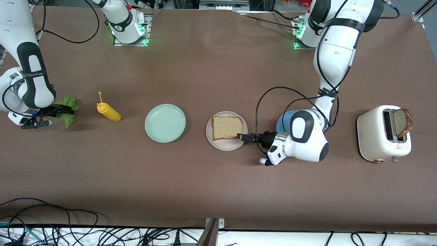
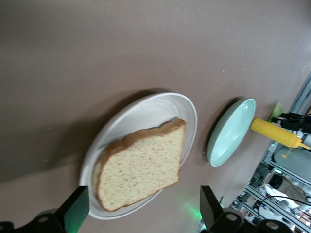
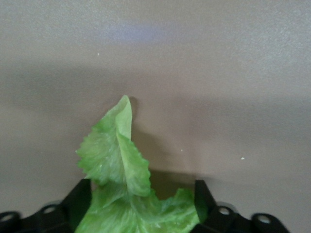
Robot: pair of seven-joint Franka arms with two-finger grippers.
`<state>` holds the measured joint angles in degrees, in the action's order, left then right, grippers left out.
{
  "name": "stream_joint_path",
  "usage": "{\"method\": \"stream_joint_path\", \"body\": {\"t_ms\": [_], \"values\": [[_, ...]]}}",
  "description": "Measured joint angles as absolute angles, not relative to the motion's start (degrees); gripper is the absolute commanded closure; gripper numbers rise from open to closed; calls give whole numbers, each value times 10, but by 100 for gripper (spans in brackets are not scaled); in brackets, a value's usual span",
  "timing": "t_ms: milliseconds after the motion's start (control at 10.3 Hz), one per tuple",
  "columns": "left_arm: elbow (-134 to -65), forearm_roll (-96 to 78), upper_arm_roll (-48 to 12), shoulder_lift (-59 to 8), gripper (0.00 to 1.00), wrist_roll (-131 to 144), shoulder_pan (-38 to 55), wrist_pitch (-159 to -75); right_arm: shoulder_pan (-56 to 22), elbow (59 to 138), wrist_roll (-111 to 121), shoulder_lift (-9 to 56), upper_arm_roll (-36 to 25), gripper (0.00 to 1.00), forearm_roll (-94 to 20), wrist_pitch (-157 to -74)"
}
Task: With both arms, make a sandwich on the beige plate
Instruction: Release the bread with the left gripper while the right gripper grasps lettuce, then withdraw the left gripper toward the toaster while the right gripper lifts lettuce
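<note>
The beige plate (image 1: 218, 143) lies mid-table with one tan bread slice (image 1: 227, 127) flat on it. My left gripper (image 1: 241, 137) hovers over the plate's edge toward the left arm's end. It is open; its fingers (image 2: 75, 209) are wide apart above the plate's edge by the bread slice (image 2: 141, 165), without touching them. A ruffled green lettuce leaf (image 1: 69, 101) lies on the table at the right arm's end. My right gripper (image 1: 63, 117) is down over it, open, with the leaf (image 3: 121, 160) spread between its fingers (image 3: 80, 199). A second bread slice (image 1: 403, 122) stands in the toaster.
A white toaster (image 1: 375, 135) stands at the left arm's end. A mint-green plate (image 1: 165, 123) and a yellow mustard bottle (image 1: 108, 112) lie between the beige plate and the lettuce. A blue plate (image 1: 284, 120) is mostly hidden under the left arm.
</note>
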<state>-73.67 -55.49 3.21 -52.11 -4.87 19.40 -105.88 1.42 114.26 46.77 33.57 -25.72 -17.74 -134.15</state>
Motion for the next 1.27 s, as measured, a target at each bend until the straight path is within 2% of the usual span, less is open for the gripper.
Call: {"method": "stream_joint_path", "body": {"t_ms": [584, 681, 876, 1265], "values": [[-712, -278, 35, -460, 0, -48, 110, -952, 15, 1124, 469, 334, -257, 100, -179, -1326], [-710, -250, 38, -444, 0, -48, 96, -947, 15, 1103, 465, 334, -260, 100, -179, -1291], [-706, -195, 42, -402, 0, -48, 61, -911, 16, 1025, 429, 331, -272, 100, -180, -1169], [-706, -37, 46, -343, 0, -48, 45, -883, -7, 867, 230, 320, -272, 100, -177, -942]]}}
